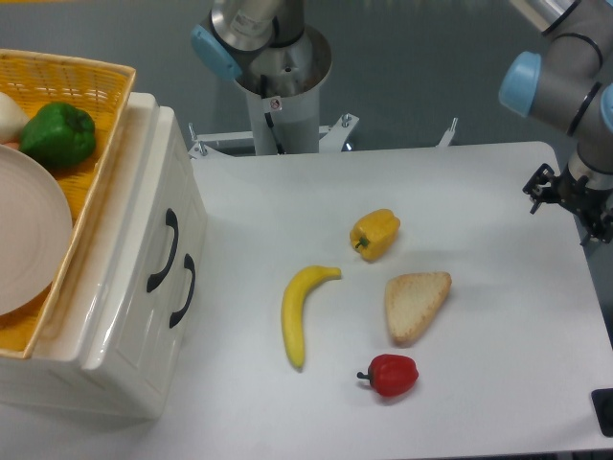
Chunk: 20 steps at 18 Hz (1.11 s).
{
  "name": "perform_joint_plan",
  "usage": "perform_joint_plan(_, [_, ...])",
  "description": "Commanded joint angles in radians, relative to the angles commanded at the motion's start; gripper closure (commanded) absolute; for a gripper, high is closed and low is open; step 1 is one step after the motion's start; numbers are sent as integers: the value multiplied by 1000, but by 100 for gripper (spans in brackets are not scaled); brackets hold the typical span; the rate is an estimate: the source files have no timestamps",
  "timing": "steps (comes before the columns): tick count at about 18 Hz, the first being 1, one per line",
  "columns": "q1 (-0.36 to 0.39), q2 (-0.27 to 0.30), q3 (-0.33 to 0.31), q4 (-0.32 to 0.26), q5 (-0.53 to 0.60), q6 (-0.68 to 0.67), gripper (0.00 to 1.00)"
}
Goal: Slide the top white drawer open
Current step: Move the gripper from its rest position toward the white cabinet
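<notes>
Red pepper (390, 374) nearest camera on white surface (498, 287). Relative to pepper: toast slice (415, 305) just behind, banana (302, 311) left, yellow pepper (374, 233) farther back. Cabinet (115, 326) far left; top white drawer (161, 251) shut, black handle facing pepper. Wicker basket (86, 144) atop cabinet holds plate (29, 235), green pepper (59, 134). Pincer (551, 187) far right-rear, fingers open. Grey floor (412, 57) behind.

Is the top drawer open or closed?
Closed. The top drawer sits flush with the lower drawer front; neither sticks out, and their handles line up.
</notes>
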Motion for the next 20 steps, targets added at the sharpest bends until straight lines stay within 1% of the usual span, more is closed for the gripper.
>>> perform_joint_plan(10, [-6,0,-5,0,0,-29,0])
perform_joint_plan(12, [-29,-2,-5,0,6,-44,0])
perform_joint_plan(15, [-61,0,-8,0,18,-106,0])
perform_joint_plan(20, [-95,18,-12,-2,31,-109,0])
